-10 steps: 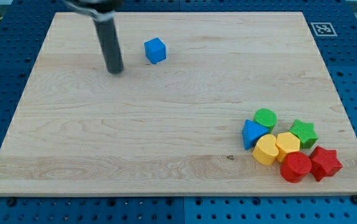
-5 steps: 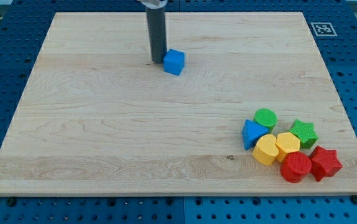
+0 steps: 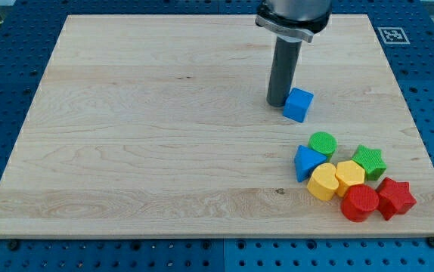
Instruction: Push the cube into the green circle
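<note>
The blue cube (image 3: pixel 299 104) lies on the wooden board, right of centre. My tip (image 3: pixel 278 103) touches the cube's upper left side. The green circle (image 3: pixel 323 143) lies a short way below and to the right of the cube, at the top of a cluster of blocks.
The cluster near the view's bottom right holds a blue triangle (image 3: pixel 306 162), a green star (image 3: pixel 369 161), two yellow blocks (image 3: pixel 323 182) (image 3: pixel 349 176), a red circle (image 3: pixel 360 202) and a red star (image 3: pixel 395 198). A marker tag (image 3: pixel 392 35) sits at the board's top right corner.
My tip has moved right and down the view, pushing the blue cube from the upper middle of the board toward the cluster at the right.
</note>
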Controlling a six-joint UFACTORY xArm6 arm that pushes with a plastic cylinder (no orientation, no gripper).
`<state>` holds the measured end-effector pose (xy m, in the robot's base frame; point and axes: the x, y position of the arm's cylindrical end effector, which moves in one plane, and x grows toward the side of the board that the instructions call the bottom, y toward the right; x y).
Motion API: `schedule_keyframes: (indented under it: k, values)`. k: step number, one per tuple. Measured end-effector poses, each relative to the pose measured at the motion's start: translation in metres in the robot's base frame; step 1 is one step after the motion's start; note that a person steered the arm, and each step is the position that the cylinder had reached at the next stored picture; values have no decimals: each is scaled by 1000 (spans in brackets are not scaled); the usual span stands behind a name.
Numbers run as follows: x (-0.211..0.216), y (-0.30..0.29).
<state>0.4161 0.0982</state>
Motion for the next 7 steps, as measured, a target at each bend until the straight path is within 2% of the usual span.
schedule_keyframes:
  k: [4, 6, 7]
  values:
    - [0, 83]
    - [8, 87]
    - [32, 79]
